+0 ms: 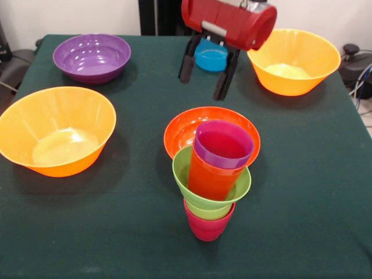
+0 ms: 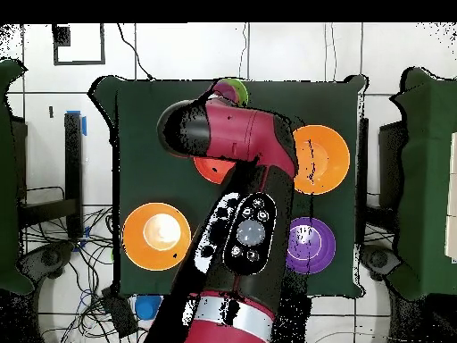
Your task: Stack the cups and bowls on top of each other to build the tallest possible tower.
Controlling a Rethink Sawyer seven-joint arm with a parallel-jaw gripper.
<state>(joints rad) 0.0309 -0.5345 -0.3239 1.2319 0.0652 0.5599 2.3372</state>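
Even, bright overhead lighting in front view; soft shadows fall beside the bowls on the counter [image 1: 302, 192]. White glare pools inside the near orange bowl [image 1: 56, 131] and the far orange bowl [image 1: 294, 60]. Purple bowl [image 1: 92, 57] shows ringed highlights. Focus mostly crisp. Overhead view bright, glare spot in one orange bowl [image 2: 157, 236].

Gripper [image 1: 206, 72] open, empty, raised
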